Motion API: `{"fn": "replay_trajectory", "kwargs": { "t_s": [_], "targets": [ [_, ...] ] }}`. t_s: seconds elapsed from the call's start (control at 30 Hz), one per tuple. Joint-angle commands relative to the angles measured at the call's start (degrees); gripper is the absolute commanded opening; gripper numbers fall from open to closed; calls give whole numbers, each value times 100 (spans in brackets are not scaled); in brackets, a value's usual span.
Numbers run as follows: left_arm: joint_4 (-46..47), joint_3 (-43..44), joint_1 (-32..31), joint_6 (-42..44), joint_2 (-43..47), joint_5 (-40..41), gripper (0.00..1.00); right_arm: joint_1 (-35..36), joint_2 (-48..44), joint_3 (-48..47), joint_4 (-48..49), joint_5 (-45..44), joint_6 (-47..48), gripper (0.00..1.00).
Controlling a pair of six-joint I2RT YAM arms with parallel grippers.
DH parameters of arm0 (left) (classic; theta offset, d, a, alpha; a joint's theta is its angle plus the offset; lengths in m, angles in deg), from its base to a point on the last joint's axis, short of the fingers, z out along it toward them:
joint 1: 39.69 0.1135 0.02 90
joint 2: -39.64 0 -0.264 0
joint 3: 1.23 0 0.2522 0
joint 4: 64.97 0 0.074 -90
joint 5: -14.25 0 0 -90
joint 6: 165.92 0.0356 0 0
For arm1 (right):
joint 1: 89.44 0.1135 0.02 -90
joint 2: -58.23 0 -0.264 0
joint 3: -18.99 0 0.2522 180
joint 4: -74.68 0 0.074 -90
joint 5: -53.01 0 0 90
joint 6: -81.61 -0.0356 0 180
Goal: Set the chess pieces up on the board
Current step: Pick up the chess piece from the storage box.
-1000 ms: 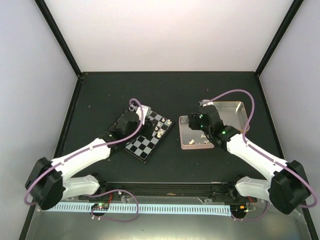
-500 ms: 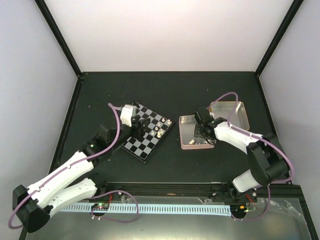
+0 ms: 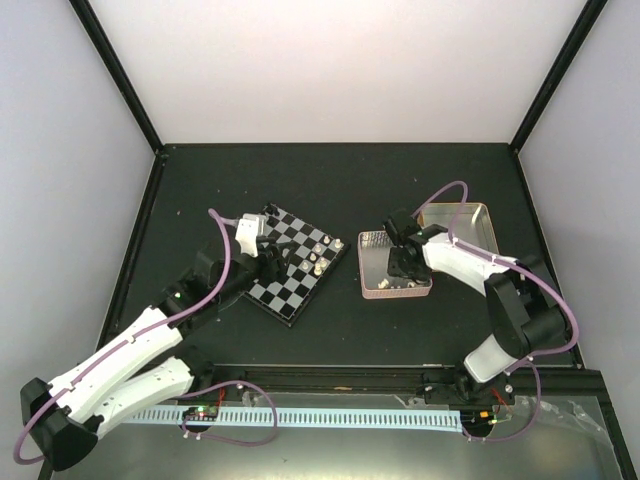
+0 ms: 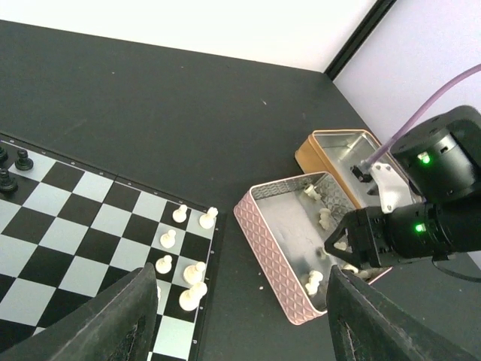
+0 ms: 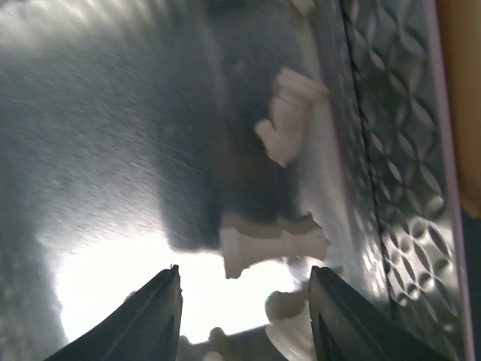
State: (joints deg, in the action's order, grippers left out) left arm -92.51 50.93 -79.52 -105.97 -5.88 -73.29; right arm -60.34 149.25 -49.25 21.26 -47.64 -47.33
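The board [image 3: 297,268] lies left of centre, and in the left wrist view the board [image 4: 83,233] carries several cream-white chess pieces [image 4: 168,238] near its right edge. My left gripper [image 3: 272,262] hovers over the board's near-left part. Seen from its wrist, the left gripper [image 4: 248,323] is open and empty. My right gripper [image 3: 401,268] reaches down into the pink tin [image 3: 364,272]. From its wrist, the right gripper [image 5: 244,312] is open, with a white piece [image 5: 274,244] lying on the tin floor just ahead of its fingertips and another piece [image 5: 289,124] farther in.
A gold tin [image 3: 470,218] stands behind and to the right of the pink tin. Black pieces [image 4: 7,180] stand at the board's far left corner. More white pieces [image 4: 312,282] lie loose in the pink tin [image 4: 267,248]. Black frame posts and white walls enclose the mat.
My left gripper drew back toward the near left of the board and its jaws widened. My right gripper sank into the pink tin and its jaws narrowed.
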Motion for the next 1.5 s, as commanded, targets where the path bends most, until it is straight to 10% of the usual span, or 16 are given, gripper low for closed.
{"fn": "replay_trajectory", "kwargs": {
  "t_s": [0.0, 0.6, 0.83, 1.17, 1.47],
  "targets": [
    [231, -129, 2, 63, -30, -55, 63, -27, -162, 324, 18, -316, -71, 49],
    [499, 463, 44, 544, -790, 250, 64, -159, 762, -531, 643, -28, -208, 49],
    [581, 610, 86, 646, -1023, 281, 63, -159, 947, -677, 450, -110, -31, 28],
    [640, 557, 100, 633, -1039, 169, 63, -150, 794, -476, 212, -293, -162, 45],
    [569, 422, 114, 617, -918, 95, 63, -142, 615, -126, 373, -19, -496, 37]
  ]
}}
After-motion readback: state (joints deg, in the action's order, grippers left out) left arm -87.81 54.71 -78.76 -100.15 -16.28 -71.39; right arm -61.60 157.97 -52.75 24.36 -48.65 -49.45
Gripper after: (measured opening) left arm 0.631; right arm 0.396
